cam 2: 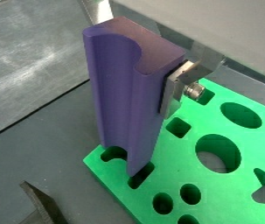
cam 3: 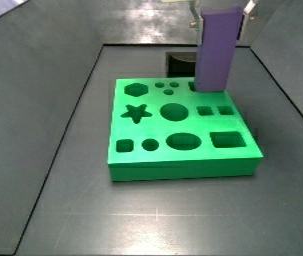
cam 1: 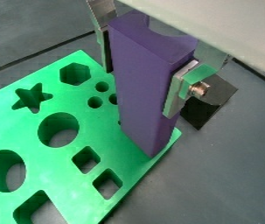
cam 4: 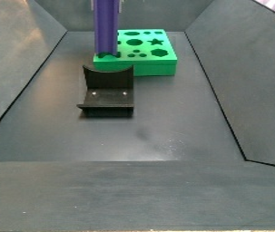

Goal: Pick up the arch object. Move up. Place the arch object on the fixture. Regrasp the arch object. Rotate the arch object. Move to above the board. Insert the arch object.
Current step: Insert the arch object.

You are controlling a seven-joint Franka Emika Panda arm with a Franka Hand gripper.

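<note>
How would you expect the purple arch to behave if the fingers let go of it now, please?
The arch looks rigid and matte, so probably not slippery. Tall and narrow, held upright by the gripper at the board edge, it would likely tip unless its lower end is already seated in a cutout.

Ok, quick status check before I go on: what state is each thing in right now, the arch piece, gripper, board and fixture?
arch object: upright, clamped between the fingers, lower end at the board's edge cutout; depth of entry unclear.
gripper: shut on the arch object, above the board.
board: flat on the floor, its other cutouts empty.
fixture: on the floor beside the board, nothing resting on it.
</note>
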